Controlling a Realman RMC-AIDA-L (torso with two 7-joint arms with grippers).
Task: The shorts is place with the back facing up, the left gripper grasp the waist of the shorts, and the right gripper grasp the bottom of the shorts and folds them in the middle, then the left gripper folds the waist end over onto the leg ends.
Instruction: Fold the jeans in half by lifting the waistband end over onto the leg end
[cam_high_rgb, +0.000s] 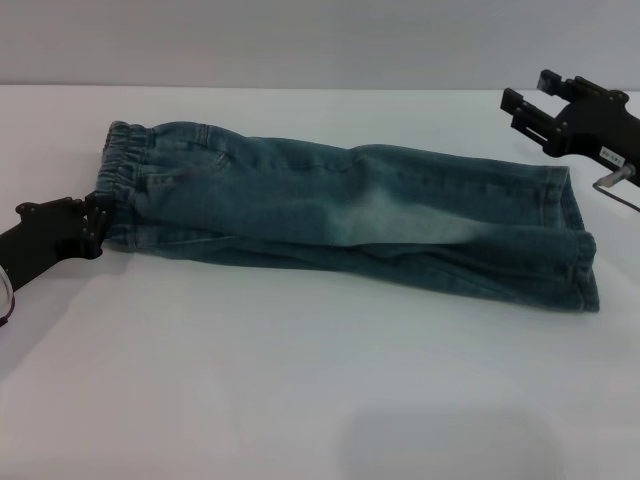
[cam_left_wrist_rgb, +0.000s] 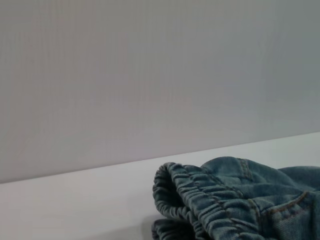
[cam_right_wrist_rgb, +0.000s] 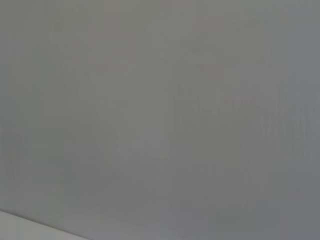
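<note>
The blue denim shorts (cam_high_rgb: 340, 215) lie folded lengthwise on the white table (cam_high_rgb: 300, 380). Their elastic waist (cam_high_rgb: 125, 170) is at the left and the leg ends (cam_high_rgb: 570, 240) at the right. My left gripper (cam_high_rgb: 100, 222) sits low at the near corner of the waist, against the cloth. In the left wrist view the gathered waistband (cam_left_wrist_rgb: 200, 200) fills the lower right, close up. My right gripper (cam_high_rgb: 528, 95) hangs open above and behind the leg ends, holding nothing. The right wrist view shows no part of the shorts.
A grey wall (cam_high_rgb: 300, 40) runs behind the table's far edge. Bare white tabletop stretches in front of the shorts toward me. A thin metal rod (cam_high_rgb: 615, 185) sticks out under the right wrist.
</note>
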